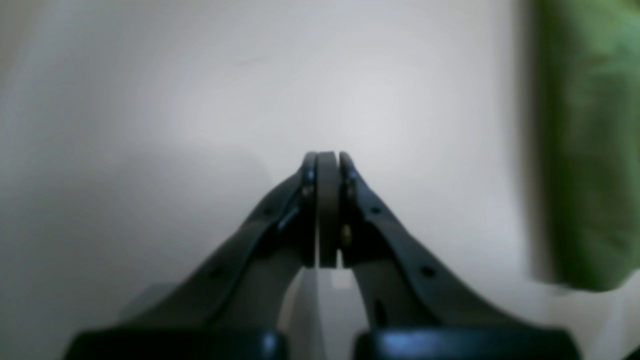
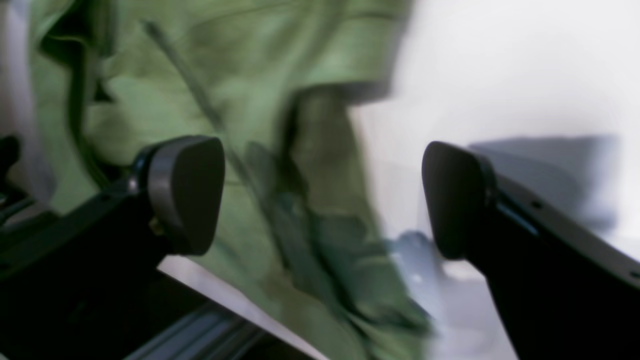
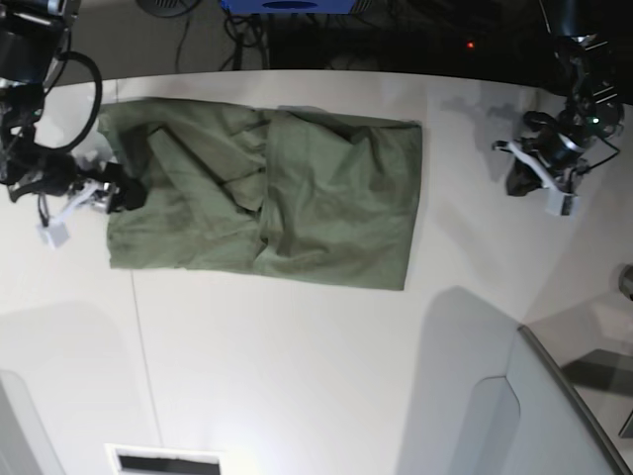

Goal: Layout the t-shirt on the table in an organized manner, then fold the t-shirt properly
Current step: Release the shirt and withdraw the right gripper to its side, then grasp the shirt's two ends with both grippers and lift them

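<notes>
The white counter (image 3: 297,376) is seen bare in its near part. Further back, the green t-shirt (image 3: 297,198) is laid flat on it, partly folded, with wrinkles. The right tool (image 2: 322,200) is held wide open over the shirt's edge, nothing being gripped. The left tool (image 1: 327,165) is closed and empty, well apart from the shirt.

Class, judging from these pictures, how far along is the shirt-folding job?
Done: the t-shirt lies on the table with both sides folded in. In hand: nothing; the right hand is open at its edge, the left hand is shut, away. Left: the final folds.
</notes>
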`<state>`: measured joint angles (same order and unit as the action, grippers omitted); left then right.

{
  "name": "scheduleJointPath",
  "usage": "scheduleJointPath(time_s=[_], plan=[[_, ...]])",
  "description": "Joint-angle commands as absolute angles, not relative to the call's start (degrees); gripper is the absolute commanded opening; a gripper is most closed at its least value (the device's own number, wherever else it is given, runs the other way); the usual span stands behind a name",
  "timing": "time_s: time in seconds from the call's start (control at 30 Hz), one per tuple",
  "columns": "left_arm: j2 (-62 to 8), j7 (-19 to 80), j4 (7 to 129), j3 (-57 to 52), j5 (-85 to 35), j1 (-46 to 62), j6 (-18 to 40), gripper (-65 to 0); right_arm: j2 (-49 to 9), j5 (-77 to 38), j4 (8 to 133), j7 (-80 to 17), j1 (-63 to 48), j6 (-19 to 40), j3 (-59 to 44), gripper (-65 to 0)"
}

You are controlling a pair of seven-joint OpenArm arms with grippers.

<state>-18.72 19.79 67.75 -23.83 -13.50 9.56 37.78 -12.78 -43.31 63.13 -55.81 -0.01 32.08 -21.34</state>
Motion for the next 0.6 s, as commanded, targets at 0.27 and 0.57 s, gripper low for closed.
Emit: scheduleJointPath(time_s=[0.27,0.57], plan=[[-17.19,18.42,60.79,-18.68,-14.29,2.95,37.76,-65.0,-11.47,-42.77,63.25,-56.31,0.40,31.60,-16.48,-8.0],[-12.53,13.58,55.25,-6.37,-14.29,-2.07,37.76,-65.0,-11.38,-42.68,63.25,-56.66,-0.31,31.60,-16.31,-11.3]])
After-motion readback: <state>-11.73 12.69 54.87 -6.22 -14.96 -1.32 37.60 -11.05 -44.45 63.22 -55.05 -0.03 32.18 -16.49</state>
